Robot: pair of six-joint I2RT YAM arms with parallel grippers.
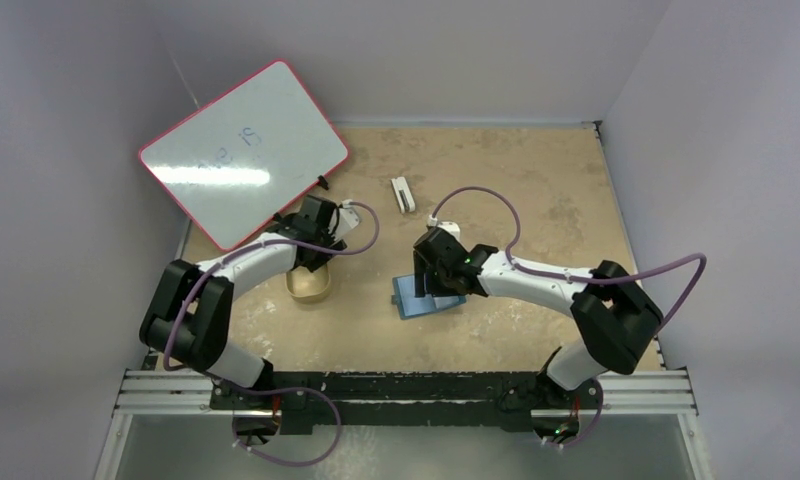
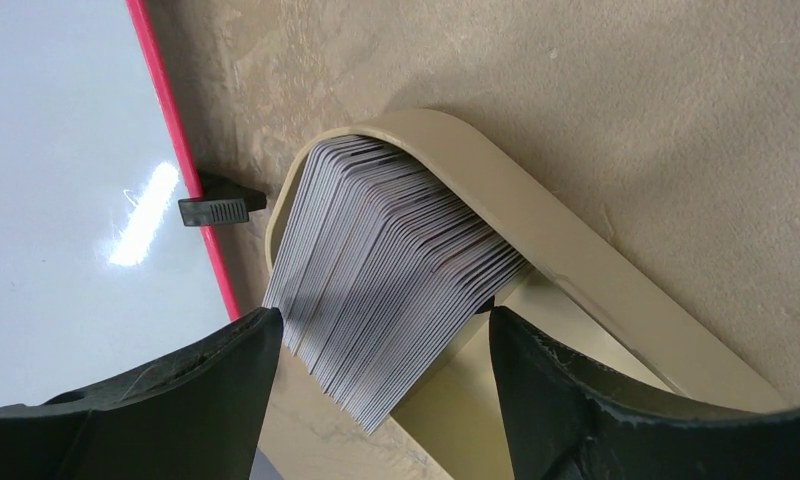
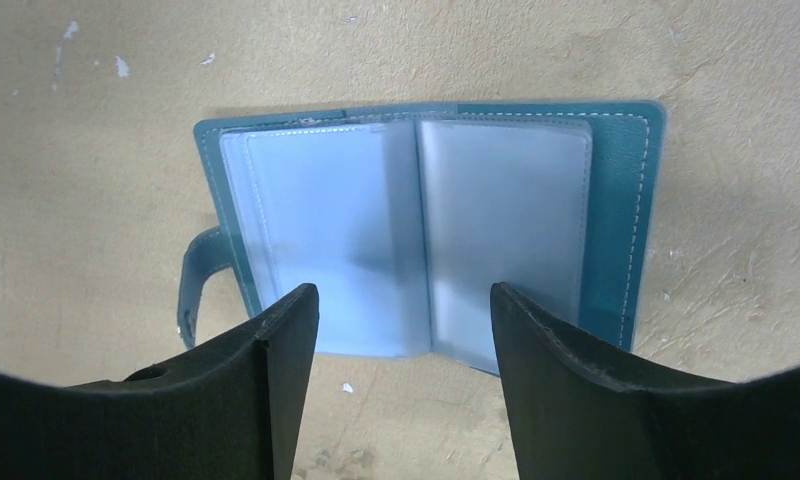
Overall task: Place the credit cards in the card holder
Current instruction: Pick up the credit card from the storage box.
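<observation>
Left pincer (image 2: 381, 325) gapes open astride the fanned credit cards (image 2: 396, 250) in the tan tray (image 2: 576, 260), at 9 o'clock from the teal card holder (image 3: 621, 200). Closing here would likely grab many cards at once. Right pincer (image 3: 406, 305), also open, hovers over the holder lying spread flat.

two arms: left arm (image 1: 246, 262), right arm (image 1: 536, 285). two grippers: left gripper (image 2: 381, 322), right gripper (image 3: 401, 300), two fingers on each. one card holder (image 3: 616, 220), two clear pocket pages (image 3: 316, 230) showing in it, one strap tab (image 3: 198, 275). credit cards (image 2: 386, 270): one fanned stack, dozens of edges, too many and too tight for an exact count. one tan tray (image 2: 576, 260). one whiteboard (image 1: 244, 150). one black clip (image 2: 216, 208). one small white block (image 1: 403, 193). one table (image 1: 536, 190).
</observation>
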